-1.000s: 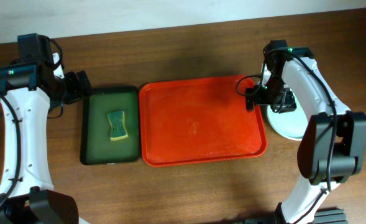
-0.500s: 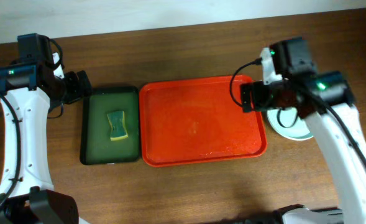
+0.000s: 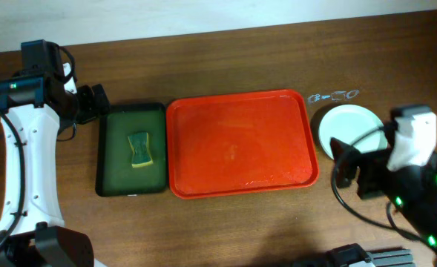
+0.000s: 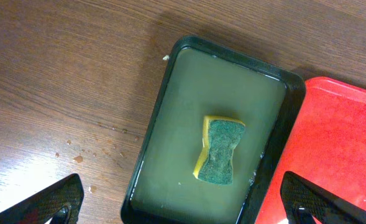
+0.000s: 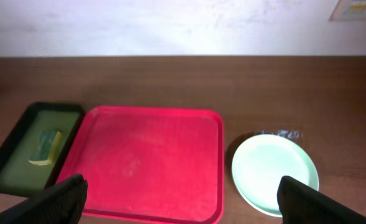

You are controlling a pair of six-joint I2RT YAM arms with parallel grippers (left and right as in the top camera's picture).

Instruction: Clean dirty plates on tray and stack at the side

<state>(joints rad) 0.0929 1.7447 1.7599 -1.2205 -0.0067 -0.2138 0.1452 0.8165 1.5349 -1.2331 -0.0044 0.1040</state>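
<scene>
Red tray (image 3: 240, 144): bare of plates, a few wet streaks, mid-table.
Plates (image 3: 349, 132): stacked just right of the tray, pale mint, top one looking clean; count in the stack not readable.
Left hand (image 4: 183, 202): released, spread wide, empty, hanging above the green tray (image 4: 164, 118) and its sponge (image 4: 220, 151).
Right hand (image 5: 179, 199): released, spread wide, empty, raised well above the table.
Step in hand: probably finishing; best to pull clear without knocking the stack, and check for smears.
Table (image 3: 240, 59): dark brown wood grain, droplets beside the green tray and behind the plates.
Room: plain pale wall behind.
</scene>
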